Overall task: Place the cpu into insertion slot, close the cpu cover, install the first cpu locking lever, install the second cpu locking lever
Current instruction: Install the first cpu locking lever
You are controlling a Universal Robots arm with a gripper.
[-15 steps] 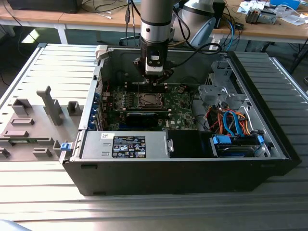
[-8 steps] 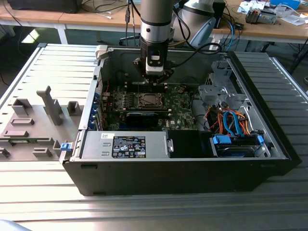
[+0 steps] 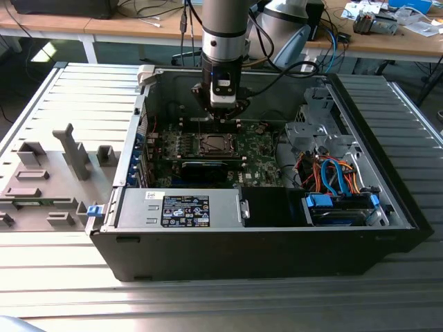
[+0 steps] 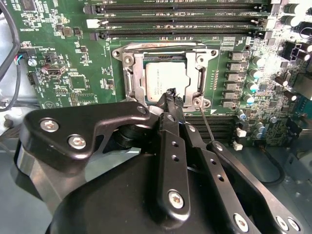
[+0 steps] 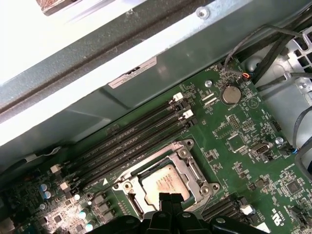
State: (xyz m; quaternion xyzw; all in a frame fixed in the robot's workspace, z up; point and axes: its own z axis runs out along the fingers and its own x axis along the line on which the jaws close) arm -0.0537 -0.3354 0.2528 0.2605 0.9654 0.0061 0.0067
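The gripper [image 4: 171, 92] hangs low over the motherboard [image 4: 73, 63], its black fingers [image 4: 173, 146] pressed together into a single narrow tip with nothing between them, and that tip sits at the near edge of the insertion slot [image 4: 165, 78], touching or just above the metal frame there. In both wrist views the cpu [image 4: 163, 78] already lies flat inside the slot, silvery top up, and the cpu cover [image 4: 139, 73] is down around it so that the chip shows through the cover's square window. A thin locking lever [image 4: 207, 127] runs along the slot's side just beside the fingertip, and it looks unlatched, though whether its hook is caught I cannot tell. In the exterior view the arm [image 3: 223, 41] stands upright inside the open computer case [image 3: 277, 235], over the socket [image 3: 211, 144] at the far middle of the board. The risk from here, as I judge it, is a slip: the closed tip is narrow and the lever is a springy wire, so a push slightly off line could let it skate off and strike the cover, the memory slots [image 4: 180, 19] beyond, or small board components nearby. Pressing on the cover edge instead of the lever could also rock the chip against the contacts.
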